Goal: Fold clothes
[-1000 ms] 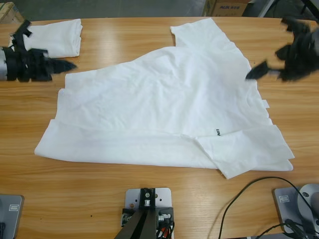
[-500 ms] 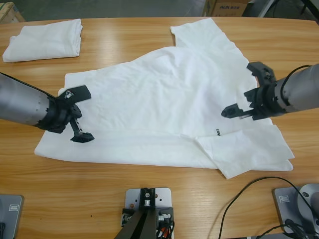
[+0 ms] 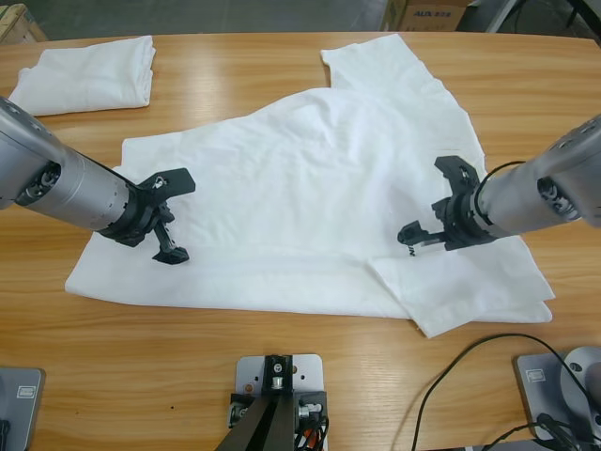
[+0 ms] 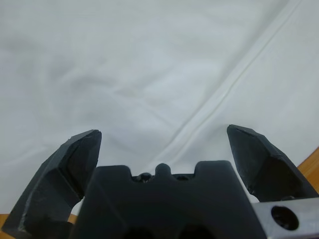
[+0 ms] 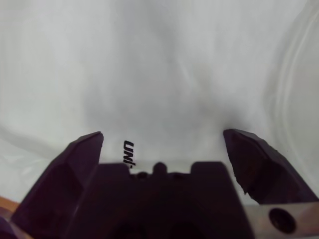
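A large white T-shirt (image 3: 300,197) lies spread and partly folded across the wooden table (image 3: 263,70), one sleeve laid over at the lower right (image 3: 470,282). My left gripper (image 3: 176,218) hovers open over the shirt's left part; in the left wrist view the gripper (image 4: 162,144) has white cloth (image 4: 149,64) and a hem seam (image 4: 234,79) between its jaws. My right gripper (image 3: 430,202) is open above the shirt's right part. In the right wrist view the gripper (image 5: 162,142) frames the tiny dark printed mark (image 5: 128,152). Nothing is gripped.
A second white T-shirt (image 3: 89,75), folded, rests at the table's far left corner. A black cable (image 3: 470,362) loops on the table at the lower right. A cardboard box (image 3: 427,14) stands beyond the far edge.
Both arms have swung in from the table's sides and come down over the shirt, the left to its left part, the right to the printed mark. The shirt has not moved.
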### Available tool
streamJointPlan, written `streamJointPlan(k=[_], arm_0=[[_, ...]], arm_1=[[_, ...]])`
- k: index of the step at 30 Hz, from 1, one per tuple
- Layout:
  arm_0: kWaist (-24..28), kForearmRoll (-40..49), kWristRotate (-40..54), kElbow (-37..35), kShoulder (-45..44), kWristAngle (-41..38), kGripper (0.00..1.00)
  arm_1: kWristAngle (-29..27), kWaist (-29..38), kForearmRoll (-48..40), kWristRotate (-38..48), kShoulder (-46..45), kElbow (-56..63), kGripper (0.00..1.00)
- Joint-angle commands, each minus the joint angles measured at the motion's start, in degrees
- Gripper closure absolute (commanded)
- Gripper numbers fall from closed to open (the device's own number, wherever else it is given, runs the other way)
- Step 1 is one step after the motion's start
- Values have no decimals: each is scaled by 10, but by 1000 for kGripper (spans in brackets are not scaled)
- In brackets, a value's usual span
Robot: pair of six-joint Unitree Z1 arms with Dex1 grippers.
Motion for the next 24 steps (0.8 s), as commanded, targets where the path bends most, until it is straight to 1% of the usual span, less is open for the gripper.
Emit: streamJointPlan(k=[1,4,6,10,14,17,19,24], arm_0=[[-35,-6,-14,30,20,-16,0],[-64,-6,-41,38,9,-23,0],[-74,-6,-49,39,8,-23,0],[-74,1,-55,39,-1,-20,0],[-74,24,-74,36,-33,-19,0],[-75,59,-90,17,-41,-19,0],[-75,110,-104,1,-33,-8,5],[-75,134,-124,-11,-36,-12,11]], arm_1=[[9,26,8,66,41,27,0],[8,41,25,81,30,27,0],[5,51,37,90,22,27,0],[2,63,51,106,8,27,0],[-8,79,72,130,-8,27,0],[-18,81,91,148,-17,26,0],[-20,84,101,156,-20,26,0],[-20,98,105,164,-20,25,0]])
